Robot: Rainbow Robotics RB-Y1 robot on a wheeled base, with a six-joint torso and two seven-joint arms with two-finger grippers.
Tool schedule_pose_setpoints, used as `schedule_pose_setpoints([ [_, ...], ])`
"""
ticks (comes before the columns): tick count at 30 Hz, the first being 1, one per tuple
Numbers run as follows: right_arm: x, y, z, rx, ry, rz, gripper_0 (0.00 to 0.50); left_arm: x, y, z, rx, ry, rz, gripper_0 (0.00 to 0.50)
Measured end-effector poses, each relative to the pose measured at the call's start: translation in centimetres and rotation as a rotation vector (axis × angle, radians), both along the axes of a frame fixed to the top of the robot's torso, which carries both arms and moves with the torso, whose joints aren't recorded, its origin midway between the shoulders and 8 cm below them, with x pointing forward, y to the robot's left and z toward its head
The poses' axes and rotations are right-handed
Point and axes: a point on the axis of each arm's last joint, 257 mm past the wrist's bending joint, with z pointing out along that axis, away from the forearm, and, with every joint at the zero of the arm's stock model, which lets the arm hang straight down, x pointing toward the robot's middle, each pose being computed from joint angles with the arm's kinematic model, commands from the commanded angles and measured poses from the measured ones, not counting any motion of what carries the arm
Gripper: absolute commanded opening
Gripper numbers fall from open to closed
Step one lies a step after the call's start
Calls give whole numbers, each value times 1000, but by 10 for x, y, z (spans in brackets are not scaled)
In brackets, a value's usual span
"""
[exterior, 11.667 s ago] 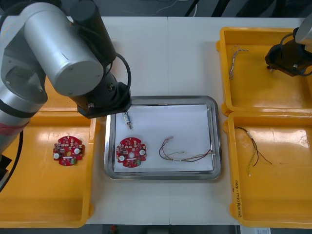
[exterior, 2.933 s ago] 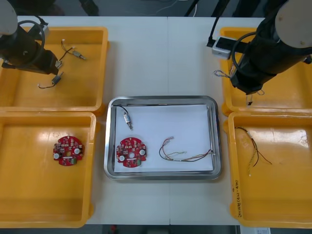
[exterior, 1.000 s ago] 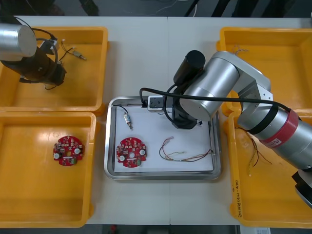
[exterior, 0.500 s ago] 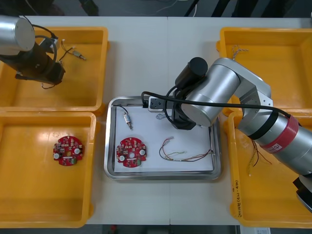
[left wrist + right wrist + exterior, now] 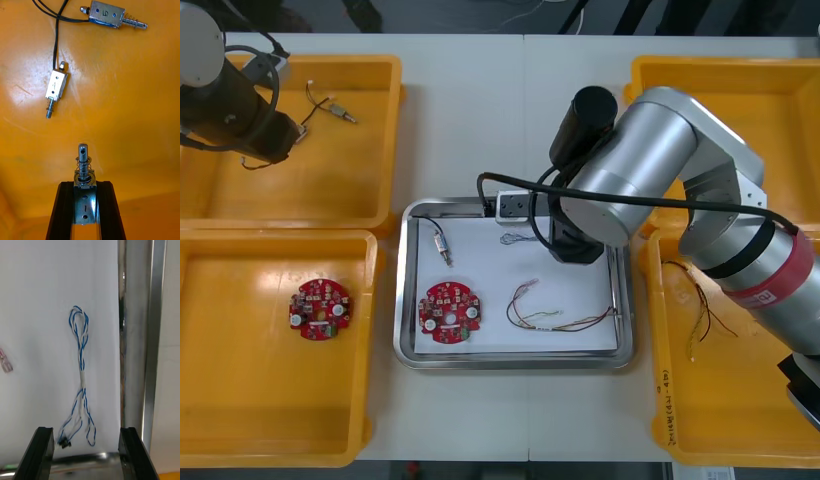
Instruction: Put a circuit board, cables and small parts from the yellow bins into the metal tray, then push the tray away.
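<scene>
Right hand (image 5: 85, 455): released, its black fingers (image 5: 41, 452) set apart with nothing gripped, held low over the far part of the metal tray (image 5: 510, 358), beside its far rim. Left hand (image 5: 85, 213): clenched on a small metal part marked 1 (image 5: 84, 176), one end of which projects past the fingertips, held above the floor of the far left yellow bin (image 5: 370, 150). Bench (image 5: 480, 110): light, bearing all that follows. Yellow bins: two are placed at each side, the set being completed by the near left bin (image 5: 250, 400), the far right bin (image 5: 780, 110) and the near right bin (image 5: 750, 410). The metal tray is placed at the middle between them and is white inside. Round red circuit boards: one (image 5: 449, 312) is laid in the tray toward its near left corner; a second (image 5: 321, 308) is left in the near left bin. Cables: a red and yellow cable (image 5: 555, 322) is laid in the tray just to the right of the board; a twisted blue and white cable (image 5: 81, 367) is laid loose on the white lining ahead of the right hand, one end reaching in between its fingertips; thin dark and yellow cables (image 5: 700, 310) are left in the near right bin. Small metal parts: one (image 5: 442, 245) is laid in the tray's far left corner; two more, marked 5 (image 5: 108, 14) and 4 (image 5: 56, 87), each with a black lead, are laid on the bin floor beyond the left hand.
</scene>
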Motion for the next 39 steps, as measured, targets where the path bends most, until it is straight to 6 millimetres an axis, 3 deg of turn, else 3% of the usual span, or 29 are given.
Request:
schedule_pose_setpoints([
  [7,-25,-31,32,-47,41,-80,500,-35,-4,13,-111,-9,230,0],
  [11,-23,-25,64,14,-30,-71,500,-53,-10,18,-166,-24,335,0],
  [16,-19,-25,100,91,-112,-74,500,-74,-24,20,-145,8,298,0],
  [20,-20,-36,118,165,-155,-115,500,-84,-40,28,-135,7,243,0],
  [25,-24,-73,127,262,-188,-228,500,-91,-66,34,-127,-10,173,0],
  [30,-31,-121,133,294,-220,-328,500,-95,-98,23,-131,14,117,0],
  [39,-46,-183,138,456,-185,-562,500,-97,-172,16,-241,31,168,0],
])
